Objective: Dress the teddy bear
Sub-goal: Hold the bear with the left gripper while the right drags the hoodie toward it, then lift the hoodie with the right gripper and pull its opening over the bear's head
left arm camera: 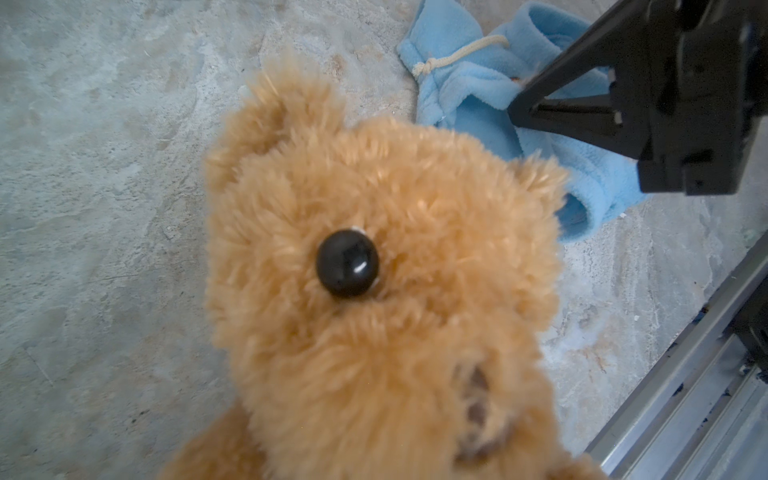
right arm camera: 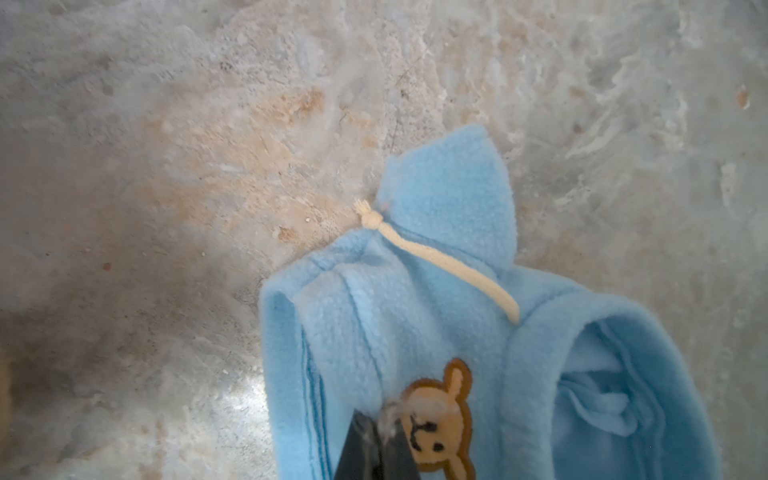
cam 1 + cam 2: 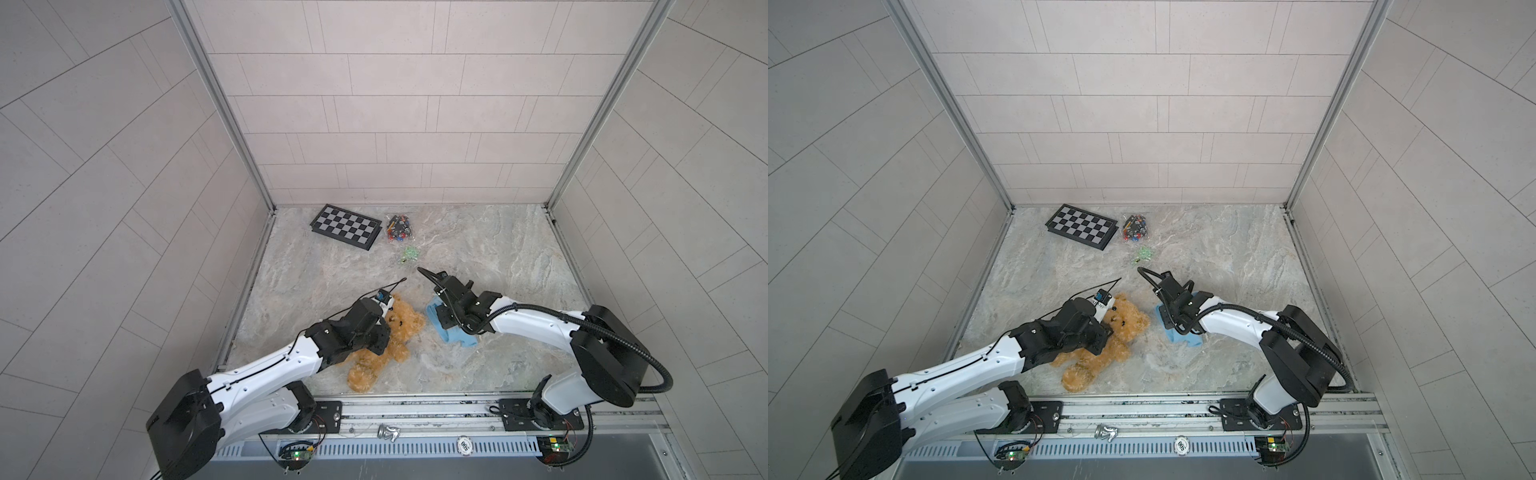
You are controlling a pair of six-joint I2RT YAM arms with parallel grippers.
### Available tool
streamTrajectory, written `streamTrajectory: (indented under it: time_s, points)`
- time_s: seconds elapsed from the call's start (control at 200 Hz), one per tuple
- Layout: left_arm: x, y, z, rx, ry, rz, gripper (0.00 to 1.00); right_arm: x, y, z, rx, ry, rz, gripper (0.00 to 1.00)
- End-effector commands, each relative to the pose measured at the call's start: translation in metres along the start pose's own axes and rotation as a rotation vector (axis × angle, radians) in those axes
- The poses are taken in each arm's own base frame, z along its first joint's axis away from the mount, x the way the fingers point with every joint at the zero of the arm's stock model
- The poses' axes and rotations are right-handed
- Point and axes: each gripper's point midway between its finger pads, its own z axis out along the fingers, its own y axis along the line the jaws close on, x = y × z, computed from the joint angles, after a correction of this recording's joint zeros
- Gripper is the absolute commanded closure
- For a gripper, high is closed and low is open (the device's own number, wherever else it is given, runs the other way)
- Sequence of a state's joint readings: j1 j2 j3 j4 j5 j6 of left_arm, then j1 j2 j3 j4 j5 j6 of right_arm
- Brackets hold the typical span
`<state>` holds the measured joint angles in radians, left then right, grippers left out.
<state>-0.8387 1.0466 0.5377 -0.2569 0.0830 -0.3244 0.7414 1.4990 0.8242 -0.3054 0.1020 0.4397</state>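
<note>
The left arm reaches low, its wrist tipped over the teddy bear (image 3: 401, 328), which lies face up on the marble table (image 3: 478, 257). The left gripper (image 3: 380, 338) is hidden and I can't tell its jaws. The right arm arches down, and the right gripper (image 2: 376, 436) pinches the blue hoodie (image 2: 415, 291) just beside the bear.

Plenty of bare table (image 3: 511, 257) on the right and through the middle. Far left corner taken by chessboard (image 3: 345, 227), bag of small pieces (image 3: 400, 227), green bits (image 3: 409, 252). Hardly any gap between teddy bear (image 3: 405, 328) and blue hoodie (image 3: 459, 337) (left arm (image 3: 291, 357) over one, right arm (image 3: 532, 324) over the other).
</note>
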Motion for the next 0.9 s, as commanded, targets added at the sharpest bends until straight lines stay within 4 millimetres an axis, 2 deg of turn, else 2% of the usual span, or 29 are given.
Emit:
streamTrajectory:
  time_s: [0.0,0.14,0.235,0.436,0.656,0.776,0.896]
  points:
    - [-0.011,-0.015,-0.004,0.067,-0.058,0.015,1.0,-0.021,0.003,-0.023,-0.031,-0.08,0.022,1.0]
    - [-0.016,-0.031,0.003,0.104,-0.071,0.005,1.0,-0.027,0.01,-0.034,-0.083,-0.106,0.038,1.0]
    - [-0.015,-0.034,0.011,0.094,-0.058,-0.001,1.0,-0.026,0.014,-0.035,-0.112,-0.104,0.048,1.0]
    - [-0.009,-0.014,0.024,-0.047,0.0,-0.007,1.0,-0.026,0.024,-0.041,-0.181,-0.11,0.072,1.0]
    - [-0.023,-0.013,0.034,-0.076,-0.043,0.003,1.0,-0.028,0.052,-0.05,-0.343,-0.091,0.122,1.0]
    - [-0.026,-0.008,0.039,-0.118,-0.048,0.022,1.0,-0.028,0.059,-0.053,-0.391,-0.089,0.14,1.0]
    - [-0.03,-0.012,0.044,-0.113,-0.039,0.044,1.0,-0.027,0.06,-0.051,-0.408,-0.075,0.151,1.0]
